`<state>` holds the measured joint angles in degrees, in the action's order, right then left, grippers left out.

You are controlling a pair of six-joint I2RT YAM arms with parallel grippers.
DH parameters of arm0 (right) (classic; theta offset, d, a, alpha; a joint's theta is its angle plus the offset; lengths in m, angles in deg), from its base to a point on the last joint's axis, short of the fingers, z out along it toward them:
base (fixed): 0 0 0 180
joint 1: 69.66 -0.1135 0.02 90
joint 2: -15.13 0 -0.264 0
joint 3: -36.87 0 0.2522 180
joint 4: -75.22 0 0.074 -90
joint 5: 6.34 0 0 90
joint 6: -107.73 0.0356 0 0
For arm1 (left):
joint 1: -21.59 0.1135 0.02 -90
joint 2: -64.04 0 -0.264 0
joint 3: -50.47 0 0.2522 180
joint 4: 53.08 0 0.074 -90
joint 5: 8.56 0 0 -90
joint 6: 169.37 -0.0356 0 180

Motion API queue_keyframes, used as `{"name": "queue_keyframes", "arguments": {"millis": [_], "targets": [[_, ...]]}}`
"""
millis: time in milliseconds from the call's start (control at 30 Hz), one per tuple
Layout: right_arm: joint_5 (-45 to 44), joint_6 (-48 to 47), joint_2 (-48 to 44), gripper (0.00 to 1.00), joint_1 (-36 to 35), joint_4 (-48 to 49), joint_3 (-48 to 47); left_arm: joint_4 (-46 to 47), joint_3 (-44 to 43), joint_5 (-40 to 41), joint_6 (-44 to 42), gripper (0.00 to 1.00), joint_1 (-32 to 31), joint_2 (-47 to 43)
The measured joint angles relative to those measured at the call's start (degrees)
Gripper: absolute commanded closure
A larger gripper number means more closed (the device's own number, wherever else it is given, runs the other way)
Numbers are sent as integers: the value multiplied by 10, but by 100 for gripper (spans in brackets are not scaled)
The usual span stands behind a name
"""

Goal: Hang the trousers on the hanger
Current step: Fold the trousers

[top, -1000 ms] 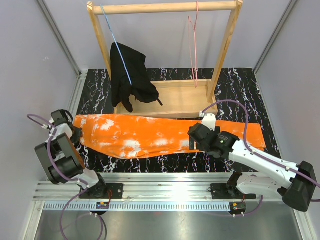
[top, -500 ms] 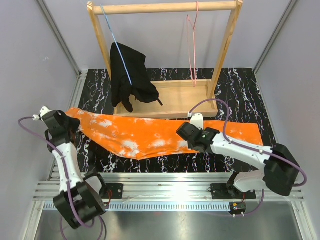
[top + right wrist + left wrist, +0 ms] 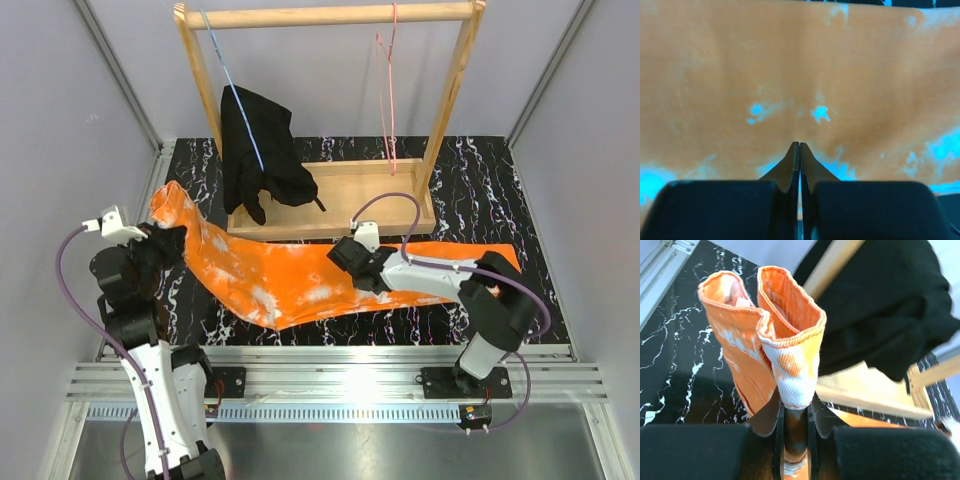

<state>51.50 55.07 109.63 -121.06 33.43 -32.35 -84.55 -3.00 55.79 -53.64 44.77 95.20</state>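
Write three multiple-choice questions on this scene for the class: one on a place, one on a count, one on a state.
1. Where is the pink hanger? A hooked on the bar of the wooden rack; B lying flat below it; C held by an arm.
2. How many hangers hang on the rack? A one; B two; C three.
3. The left gripper is: A open, holding nothing; B shut on the trousers; C shut on the pink hanger.
Answers: 1 A, its hook sits over the bar. 2 B, a blue hanger beside the pink one. 3 B, orange cloth is pinched in it.
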Motion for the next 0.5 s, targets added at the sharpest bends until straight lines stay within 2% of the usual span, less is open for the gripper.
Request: {"name": "queue_keyframes", "arguments": {"millis": [200, 500], "targets": [[3, -1, 56, 100, 2, 30, -14, -67, 0, -1, -32, 100, -26, -58], [13, 18, 60, 100, 1, 38, -15, -128, -24, 21, -87, 100, -101, -78]]}}
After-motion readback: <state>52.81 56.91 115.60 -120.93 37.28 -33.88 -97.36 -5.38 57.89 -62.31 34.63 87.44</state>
